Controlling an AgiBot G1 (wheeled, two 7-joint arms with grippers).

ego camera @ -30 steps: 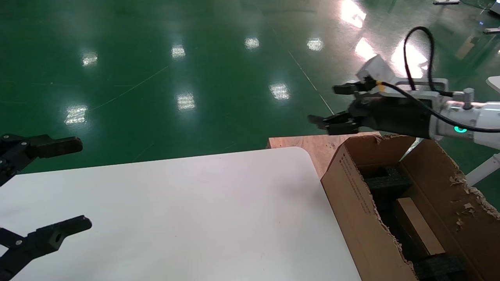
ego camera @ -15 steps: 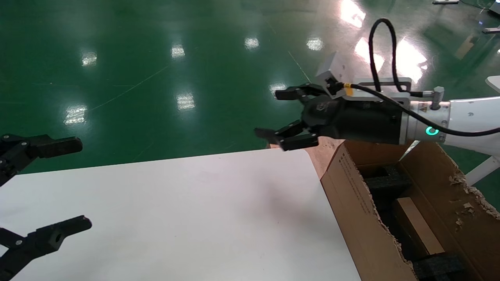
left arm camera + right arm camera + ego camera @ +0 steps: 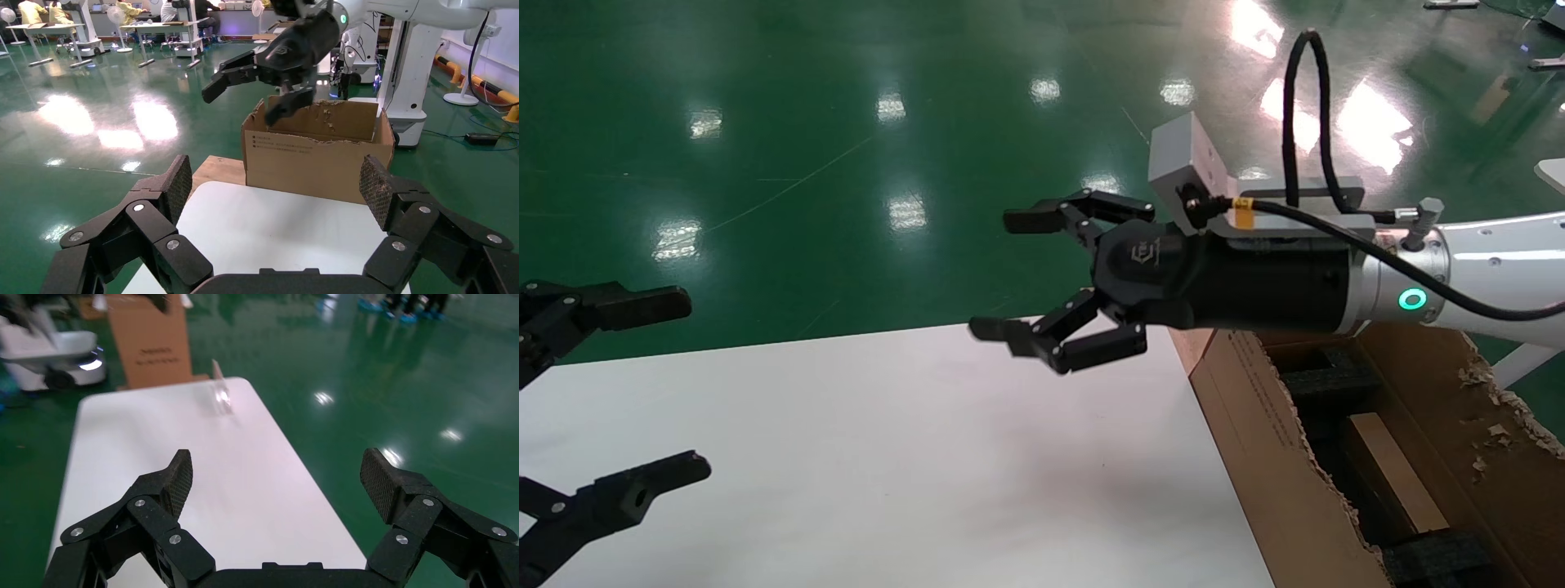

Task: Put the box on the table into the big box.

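Observation:
The big box (image 3: 1254, 425) is a torn brown carton standing off the right end of the white table (image 3: 887, 457); it also shows in the left wrist view (image 3: 306, 159). Inside it a tan oblong box (image 3: 1389, 469) lies among black foam pieces (image 3: 1328, 380). My right gripper (image 3: 1009, 276) is open and empty, level above the table's far right corner, left of the carton. My left gripper (image 3: 682, 384) is open and empty over the table's left end. In the right wrist view a small shiny brownish thing (image 3: 219, 397) sits at the table's far end, too blurred to name.
A pale plywood board (image 3: 217, 171) lies under the carton, beside the table's corner. Green floor runs beyond the table's far edge. Another brown carton (image 3: 150, 340) and a white machine base (image 3: 55, 364) stand past the table's left end.
My right gripper has swung left, from beyond the carton's far end to above the table's far right corner, staying open and empty. The left gripper has not moved.

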